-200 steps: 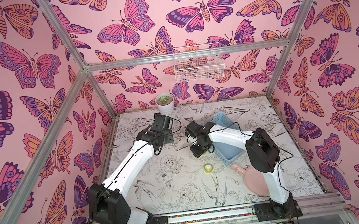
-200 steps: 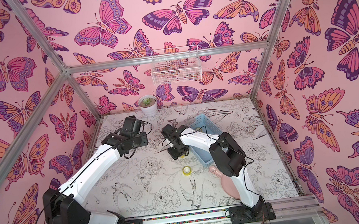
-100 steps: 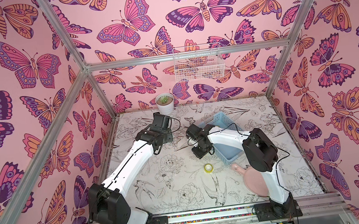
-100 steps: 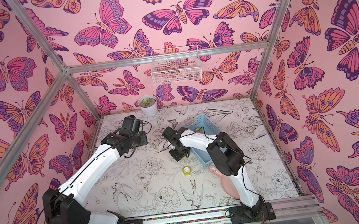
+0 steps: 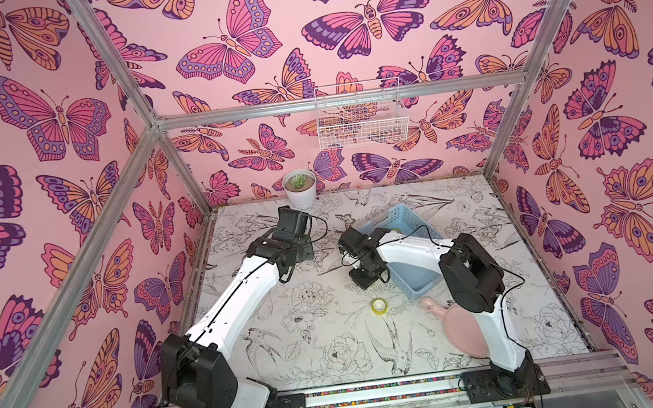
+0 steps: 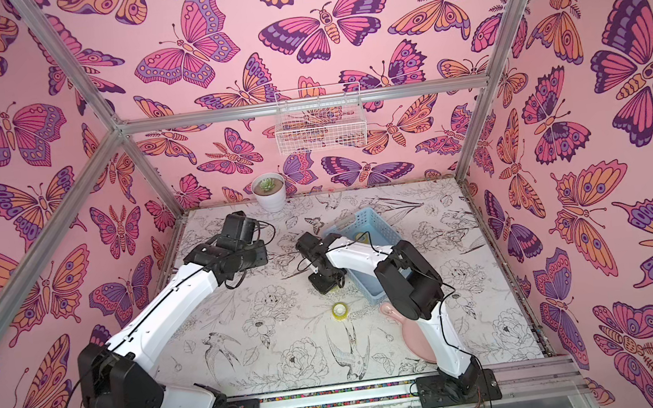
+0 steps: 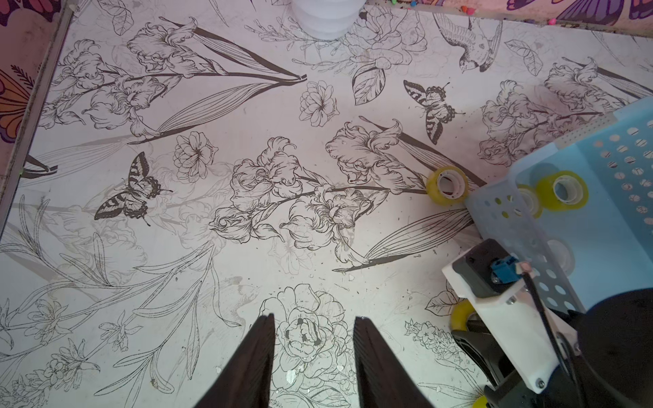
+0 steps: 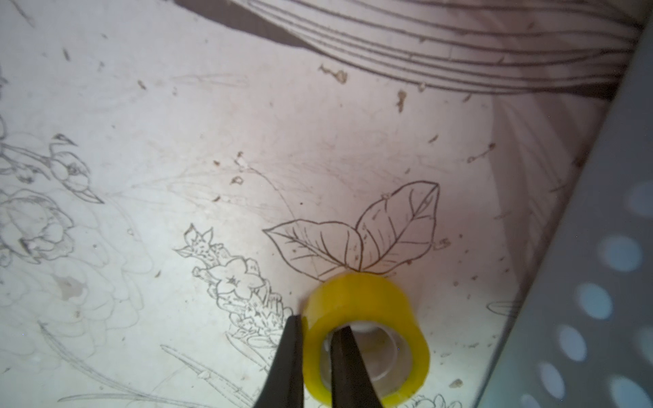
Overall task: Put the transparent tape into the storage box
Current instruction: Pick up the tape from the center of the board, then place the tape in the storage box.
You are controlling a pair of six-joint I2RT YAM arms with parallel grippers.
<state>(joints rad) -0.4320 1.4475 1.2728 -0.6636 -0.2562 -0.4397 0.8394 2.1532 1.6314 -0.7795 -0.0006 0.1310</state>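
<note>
Plainly, right tool [image 8: 318,323] pinches transparent tape [image 8: 367,303] wall (just beside storage box [image 8: 593,282]).

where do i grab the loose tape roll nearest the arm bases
Pinch its wall, one finger down the core and one outside, coming from straight above: the tape roll lies flat with its hole facing up.

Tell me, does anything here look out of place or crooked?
The light blue storage box sits askew on the table. Yellowish tape rolls lie outside it: one in the open, one beside its corner.
</note>
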